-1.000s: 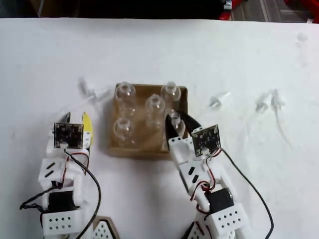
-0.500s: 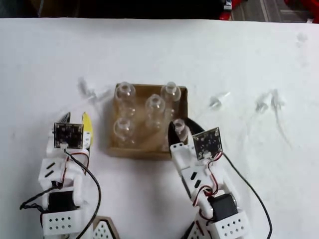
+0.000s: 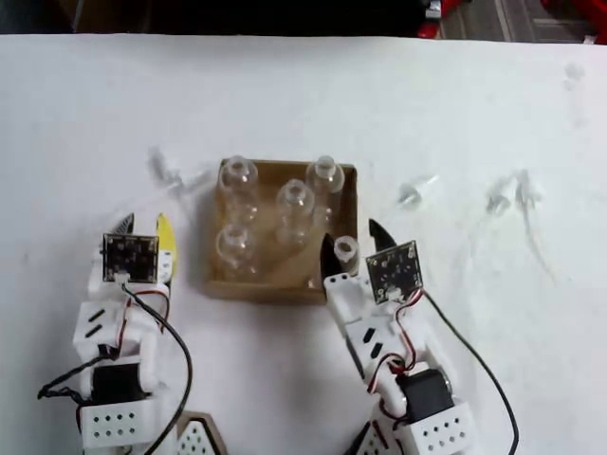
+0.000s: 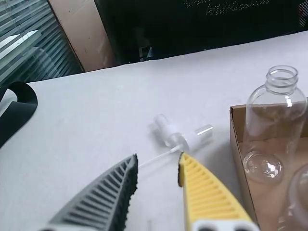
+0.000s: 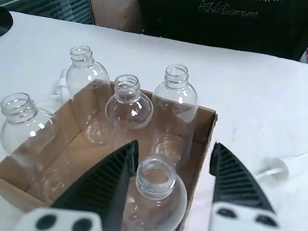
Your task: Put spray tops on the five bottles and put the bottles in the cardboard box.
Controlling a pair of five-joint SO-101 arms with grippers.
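Observation:
The cardboard box (image 3: 353,190) (image 5: 206,126) holds several clear, topless bottles, one in its middle (image 3: 294,201) (image 5: 129,107). My right gripper (image 3: 350,234) (image 5: 174,144) is at the box's near right corner, its black fingers open around another upright topless bottle (image 3: 346,248) (image 5: 156,182). One spray top (image 3: 169,172) (image 4: 177,137) lies on the table left of the box. My left gripper (image 3: 142,224) (image 4: 156,166) rests open just short of that spray top, holding nothing.
More spray tops lie right of the box: one close by (image 3: 414,194) (image 5: 278,166), two farther out (image 3: 498,201) (image 3: 524,190), one at the far right back (image 3: 574,71). The table (image 3: 285,85) is white. Red and black cables trail behind both arms.
My right gripper has drawn back toward its base, and the bottle between its fingers has come with it into the box's near right corner. The left arm stayed still.

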